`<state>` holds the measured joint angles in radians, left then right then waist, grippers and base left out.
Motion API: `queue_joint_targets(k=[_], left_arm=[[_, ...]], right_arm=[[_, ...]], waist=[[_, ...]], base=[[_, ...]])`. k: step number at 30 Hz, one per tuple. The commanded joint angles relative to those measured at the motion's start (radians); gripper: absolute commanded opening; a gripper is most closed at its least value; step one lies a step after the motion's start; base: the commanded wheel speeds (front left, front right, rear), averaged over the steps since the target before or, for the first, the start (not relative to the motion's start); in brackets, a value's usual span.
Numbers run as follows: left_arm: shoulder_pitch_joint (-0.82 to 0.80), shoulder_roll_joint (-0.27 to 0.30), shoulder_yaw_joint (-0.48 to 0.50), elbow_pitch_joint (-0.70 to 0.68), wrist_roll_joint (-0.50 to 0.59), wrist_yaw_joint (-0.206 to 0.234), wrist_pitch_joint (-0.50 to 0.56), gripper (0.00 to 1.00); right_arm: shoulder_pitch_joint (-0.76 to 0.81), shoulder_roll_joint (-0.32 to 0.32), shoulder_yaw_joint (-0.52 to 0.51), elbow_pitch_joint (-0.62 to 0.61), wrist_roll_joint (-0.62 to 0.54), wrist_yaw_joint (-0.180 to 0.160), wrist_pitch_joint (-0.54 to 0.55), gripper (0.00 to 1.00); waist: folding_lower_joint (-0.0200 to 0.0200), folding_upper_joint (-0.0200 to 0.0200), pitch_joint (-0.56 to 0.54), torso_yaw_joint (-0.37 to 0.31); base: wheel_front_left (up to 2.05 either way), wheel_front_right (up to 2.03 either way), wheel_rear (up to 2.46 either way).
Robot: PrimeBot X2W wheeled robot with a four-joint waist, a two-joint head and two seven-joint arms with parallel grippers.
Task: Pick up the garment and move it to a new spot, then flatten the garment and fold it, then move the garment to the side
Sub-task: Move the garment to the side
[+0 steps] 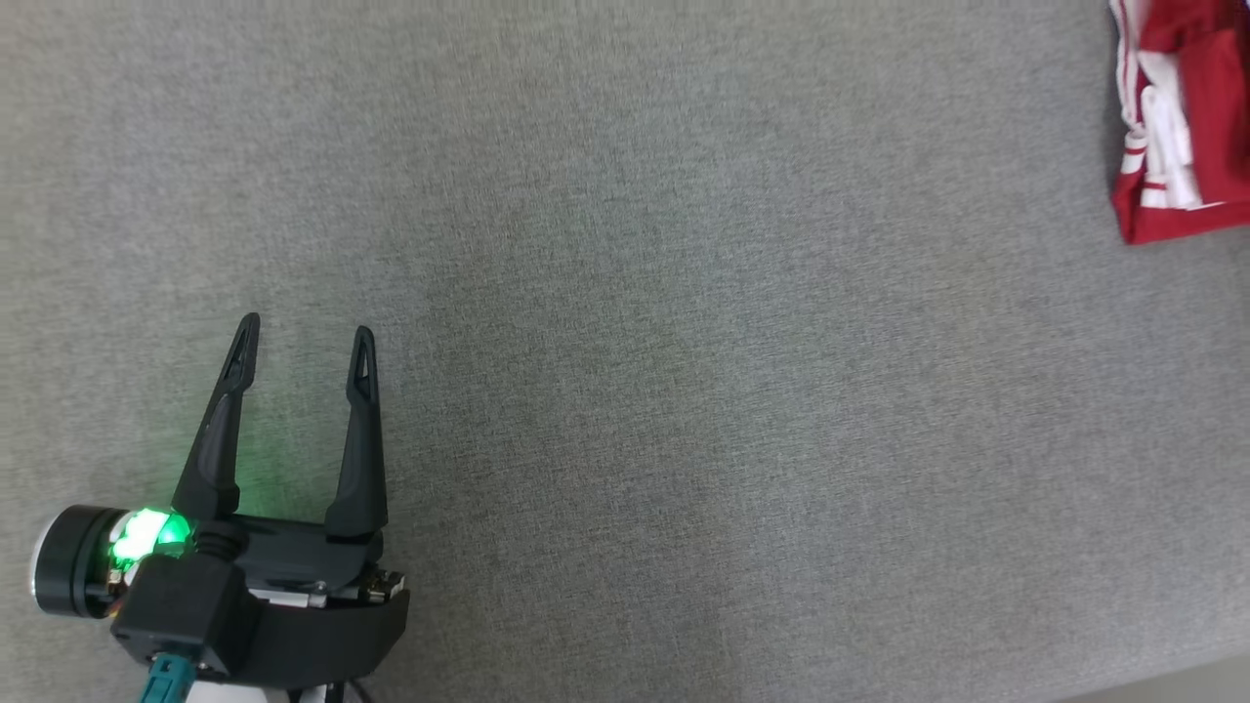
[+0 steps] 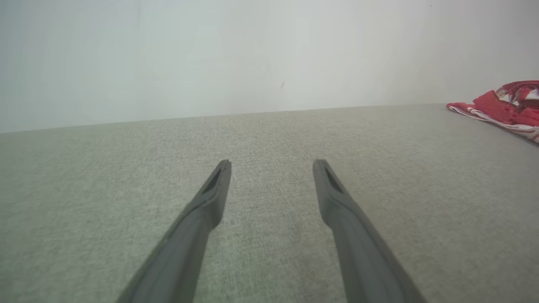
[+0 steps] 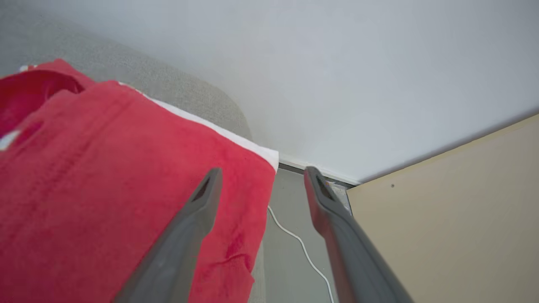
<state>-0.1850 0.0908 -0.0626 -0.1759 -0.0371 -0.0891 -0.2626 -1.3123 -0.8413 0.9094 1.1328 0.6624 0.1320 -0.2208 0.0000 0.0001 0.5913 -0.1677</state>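
The garment [image 1: 1187, 117] is red with white stripes and lies bunched at the far right edge of the grey fabric surface [image 1: 684, 342]. From the left wrist it shows as a low red heap, the garment [image 2: 505, 107], far off to the right. My left gripper [image 1: 305, 342] hovers open at the lower left, well away from it, with nothing between its fingers [image 2: 210, 198]. In the right wrist view my right gripper [image 3: 261, 174] is open just above the garment [image 3: 105, 176], at its white-trimmed corner. Nothing is held between its fingers [image 3: 198, 210].
A pale wall [image 2: 252, 54] rises behind the surface. Past the surface's rounded right end, the floor [image 3: 290, 235] carries a white cable [image 3: 301, 244]. A beige panel [image 3: 442, 219] stands beside it.
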Motion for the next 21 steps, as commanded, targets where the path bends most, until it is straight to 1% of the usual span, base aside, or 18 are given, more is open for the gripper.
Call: queue_joint_targets(k=[1,5,8,14,15,21], left_arm=[[0.004,-0.002,0.003,0.005,-0.006,0.001,-0.003,1.0],[0.031,-0.006,0.015,0.03,-0.024,0.007,-0.003,1.0],[0.054,-0.01,0.033,0.052,-0.045,0.009,-0.003,1.0],[0.122,-0.015,0.068,0.09,-0.074,0.008,-0.003,1.0],[0.122,-0.015,0.068,0.09,-0.074,0.008,-0.003,1.0],[0.178,-0.022,0.087,0.122,-0.103,0.004,-0.003,1.0]], right_arm=[[-0.015,0.012,-0.015,0.005,0.005,-0.003,-0.015,1.0],[-0.017,0.049,-0.062,-0.029,0.02,-0.003,-0.043,1.0],[0.008,0.07,-0.12,-0.124,-0.006,-0.003,-0.044,1.0],[0.189,0.164,-0.32,-0.332,-0.093,-0.003,-0.045,1.0],[0.189,0.164,-0.32,-0.332,-0.093,-0.003,-0.045,1.0],[0.458,0.3,-0.541,-0.517,-0.197,-0.003,-0.043,1.0]], waist=[[0.0,-0.0001,-0.032,0.003],[0.0,-0.0001,-0.106,0.006],[0.0,-0.0001,-0.173,0.013],[0.0,-0.0001,-0.31,0.035],[0.0,-0.0001,-0.31,0.035],[0.0,-0.0001,-0.424,0.072]], base=[[0.0,0.0,0.0],[0.0,0.0,0.0],[0.0,0.0,0.0],[0.0,0.0,0.0],[0.0,0.0,0.0],[0.0,0.0,0.0]])
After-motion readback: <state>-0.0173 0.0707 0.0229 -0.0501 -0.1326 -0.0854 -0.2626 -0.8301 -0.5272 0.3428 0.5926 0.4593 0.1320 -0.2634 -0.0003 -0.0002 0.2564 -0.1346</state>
